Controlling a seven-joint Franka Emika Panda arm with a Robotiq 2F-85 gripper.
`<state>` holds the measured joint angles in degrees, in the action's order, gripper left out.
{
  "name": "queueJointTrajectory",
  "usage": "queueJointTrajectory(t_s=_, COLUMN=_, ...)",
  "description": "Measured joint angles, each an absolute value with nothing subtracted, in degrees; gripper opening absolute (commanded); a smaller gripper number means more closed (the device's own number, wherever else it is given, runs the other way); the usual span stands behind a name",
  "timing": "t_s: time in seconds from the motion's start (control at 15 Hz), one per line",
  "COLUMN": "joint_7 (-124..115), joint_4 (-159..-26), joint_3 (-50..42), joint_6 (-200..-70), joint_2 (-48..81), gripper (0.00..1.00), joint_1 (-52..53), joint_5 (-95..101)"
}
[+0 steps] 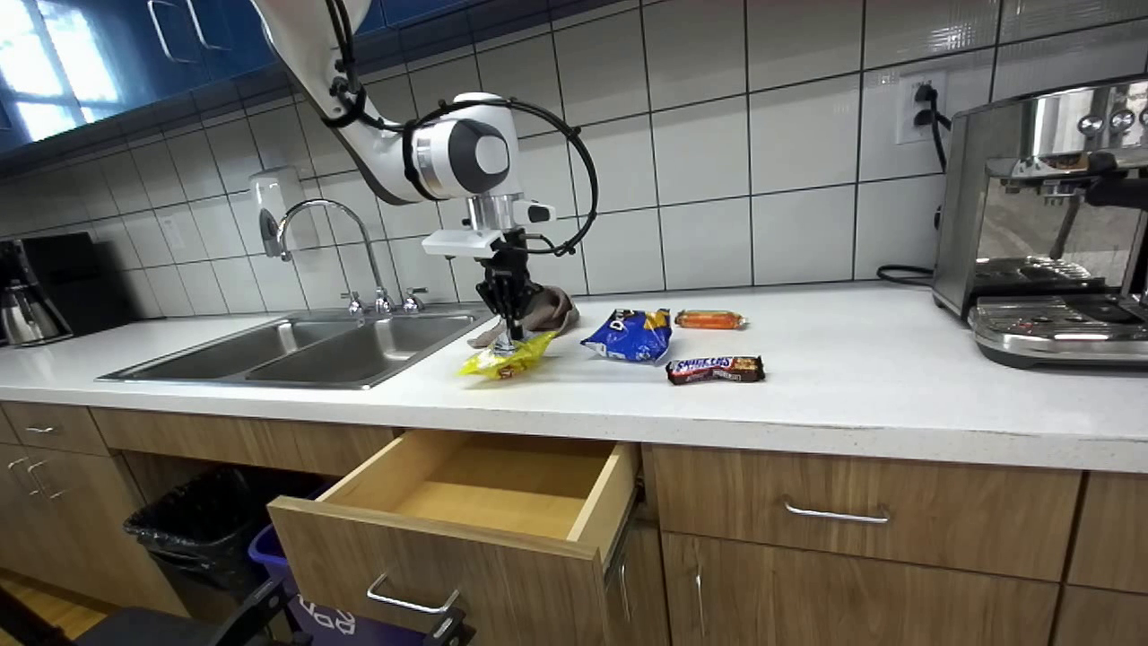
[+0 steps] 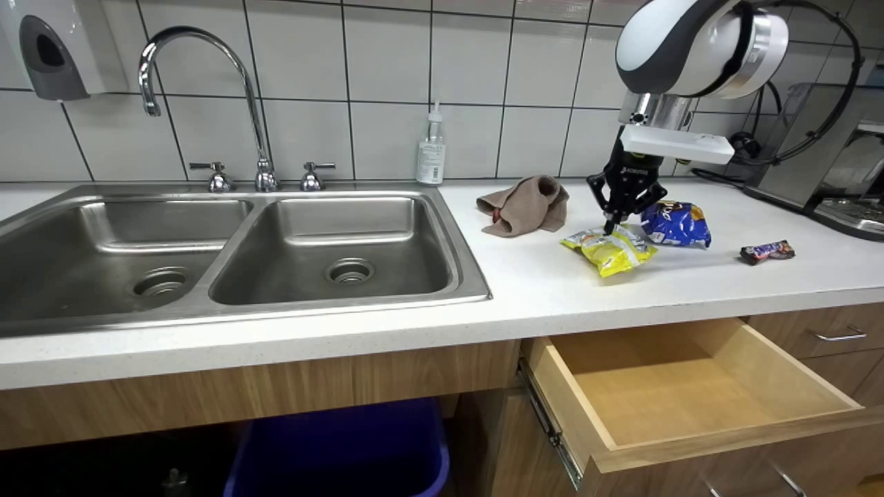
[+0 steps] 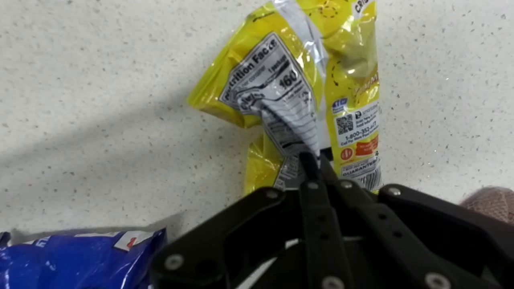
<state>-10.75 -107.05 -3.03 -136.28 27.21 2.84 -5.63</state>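
Pinching a fold of the yellow snack bag, the pincer has jaws nearly together. In both exterior views the bag is between the front and back edges of the surface, with the sink on one side and the blue snack bag on the other; the brown cloth lies closer to the back edge.

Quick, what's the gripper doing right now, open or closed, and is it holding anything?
Gripper: closed, holding a pinched fold of the yellow bag.
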Motion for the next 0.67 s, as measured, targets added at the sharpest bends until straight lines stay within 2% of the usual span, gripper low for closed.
queueJointTrajectory(t_s=0.67, joint_7=-10.74, joint_4=-107.46, joint_3=-3.03, joint_6=-136.28, joint_2=25.58, gripper=0.00, joint_1=2.67, joint_5=-5.65)
